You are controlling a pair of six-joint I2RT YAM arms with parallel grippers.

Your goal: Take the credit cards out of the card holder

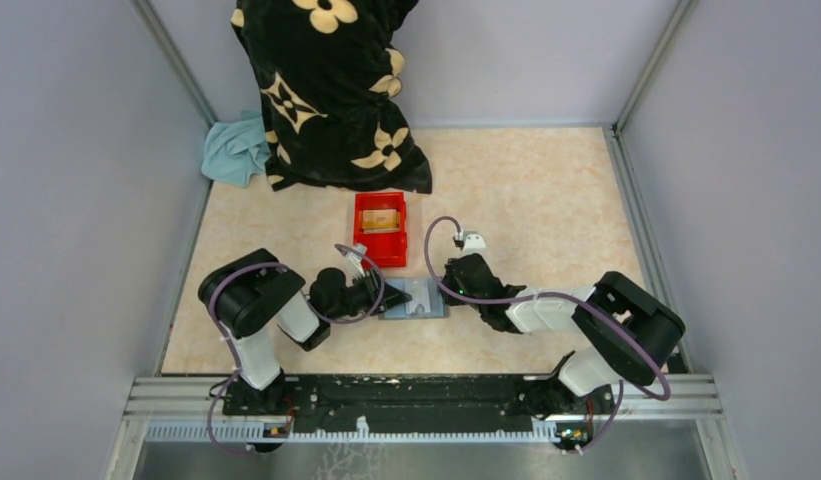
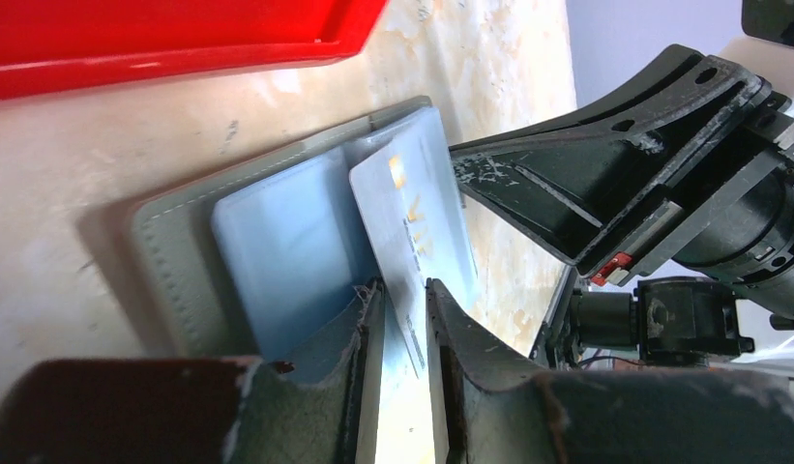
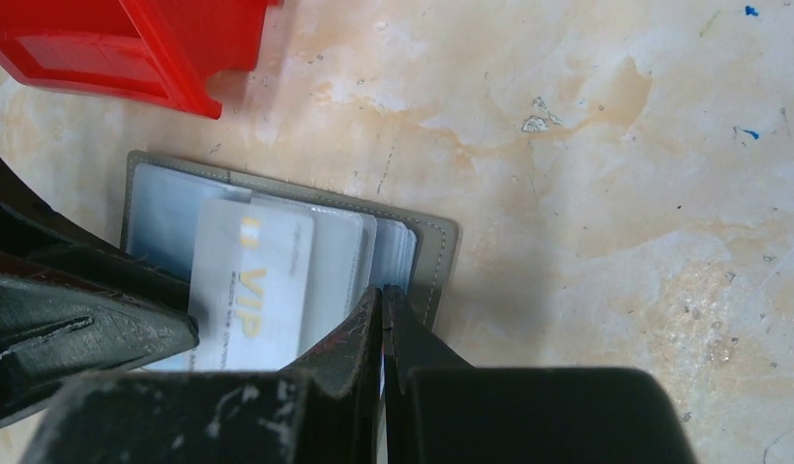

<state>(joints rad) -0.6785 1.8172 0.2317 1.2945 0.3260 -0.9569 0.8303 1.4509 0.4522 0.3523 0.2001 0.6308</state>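
Card pull in progress: 1 card binned, 1 halfway out.
Tan-gold card (image 1: 380,219) lies in red bin (image 1: 393,252). Card holder (image 1: 414,300) lies open at the bin's 6 o'clock, long axis 9–3 in top view. L gripper (image 2: 404,290) is closing on silver VIP card (image 2: 412,222), which points 12–6 in L wrist view, far end at the pocket. R gripper (image 3: 383,300), closed, has its tips on the holder's edge. More cards prob. inside.

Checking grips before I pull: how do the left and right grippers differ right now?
The left gripper is closing on the silver card, its jaws still slightly apart. The right gripper is fully shut with nothing between its jaws. The left gripper works at the card holder from the left, while the right gripper's tips rest on its right part. Both are low at the holder.
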